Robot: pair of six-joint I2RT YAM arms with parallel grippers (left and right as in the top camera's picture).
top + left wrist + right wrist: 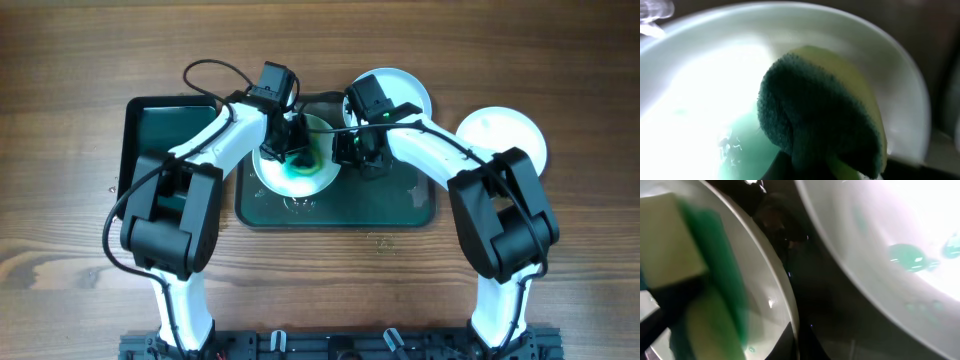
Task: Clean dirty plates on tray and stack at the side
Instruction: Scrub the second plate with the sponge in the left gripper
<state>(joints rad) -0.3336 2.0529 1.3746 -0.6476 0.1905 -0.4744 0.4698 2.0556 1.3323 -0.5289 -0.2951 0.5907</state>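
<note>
The wooden bench (80, 60) carries the dark green tray (400, 205). A smeared plate (300, 180) lies on it, a second plate (400, 85) at its far edge, and a third plate (505, 135) off to the right. Both arms reach inward. The left end effector (285, 140) clamps a sponge (820, 115) onto the smeared plate. The right end effector (352, 150) is at that plate's rim; I cannot tell its grip.

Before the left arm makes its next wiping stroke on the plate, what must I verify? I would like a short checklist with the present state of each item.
1. Sponge held in the left gripper and touching the middle plate: ok.
2. Middle plate free of the teal smear: not ok, smear shows beside the sponge.
3. Right gripper steadying that plate's rim: cannot tell, its fingers are hidden.
4. Second plate clean: not ok, teal drops lie on it.
5. Third plate set off the tray, to its right: ok, it looks white.
</note>
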